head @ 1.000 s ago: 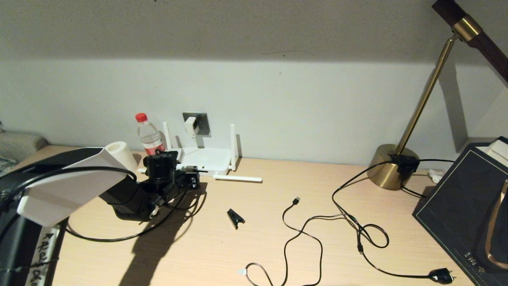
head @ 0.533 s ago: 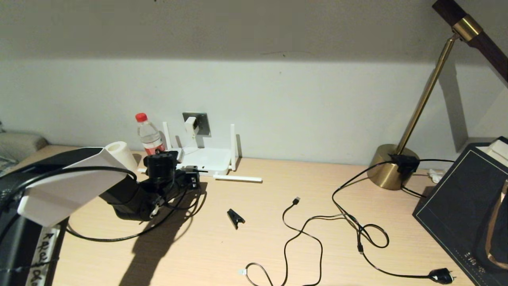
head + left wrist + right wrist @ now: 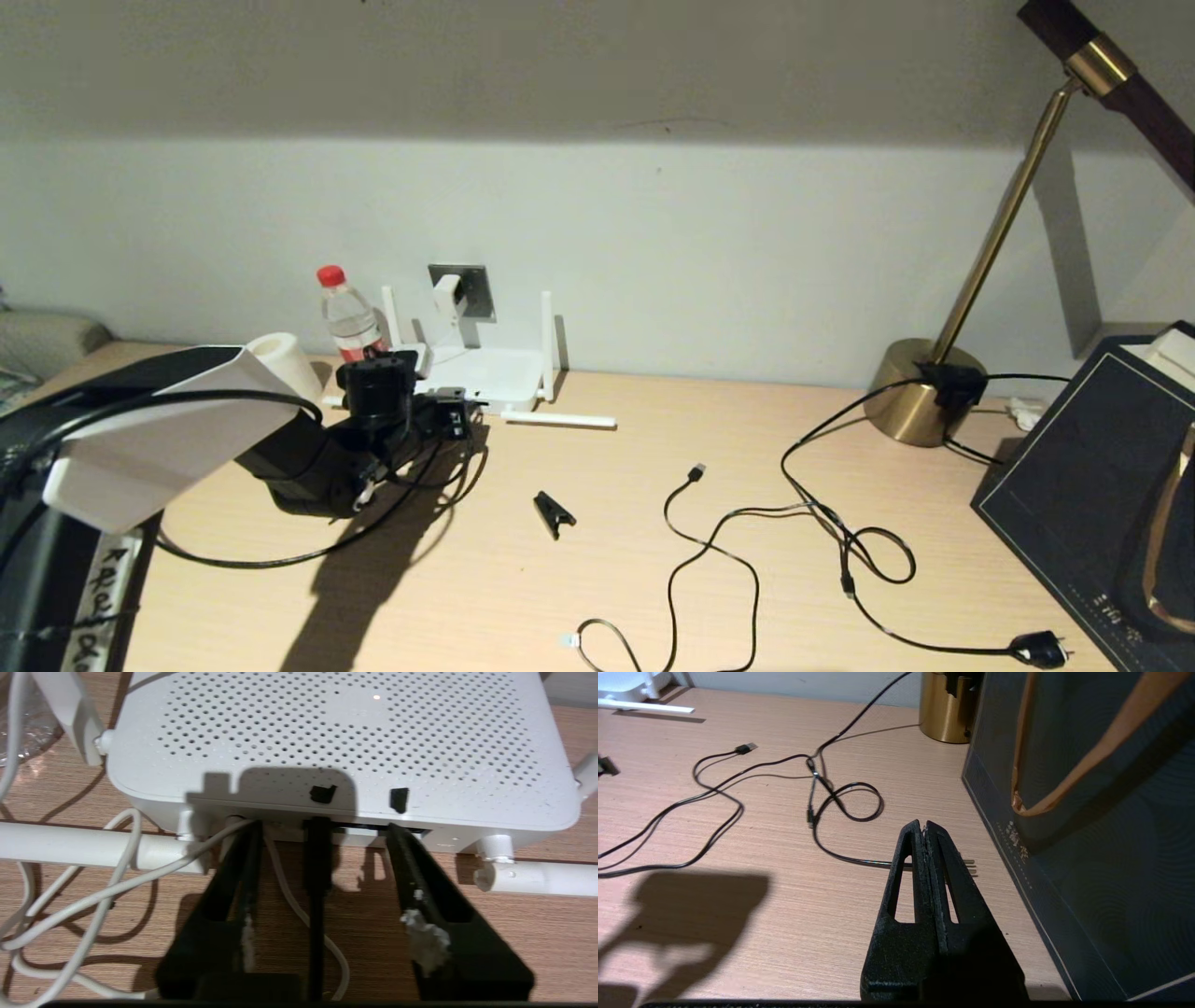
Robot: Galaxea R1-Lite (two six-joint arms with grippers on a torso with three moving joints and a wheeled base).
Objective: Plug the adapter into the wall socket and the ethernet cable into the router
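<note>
The white router [image 3: 485, 373] lies by the wall under the dark grey wall socket [image 3: 470, 287]. The white adapter [image 3: 448, 293] sits in that socket. Its thin white cord [image 3: 117, 891] runs to the router's port edge. My left gripper [image 3: 323, 828] is open at that edge, one finger on each side of the black ethernet cable [image 3: 317, 858]. The cable's end reaches into the row of ports and neither finger touches it. In the head view the left gripper [image 3: 455, 420] sits just in front of the router. My right gripper [image 3: 923, 823] is shut and empty, well above the desk's right front.
A water bottle [image 3: 350, 322] and a white cylinder [image 3: 280, 362] stand left of the router. A black clip [image 3: 554, 511], a thin USB cable [image 3: 695, 471] and a cord with a chunky black plug [image 3: 1036, 647] lie mid-desk. A brass lamp base [image 3: 920, 392] and dark bag [image 3: 1092, 485] are at right.
</note>
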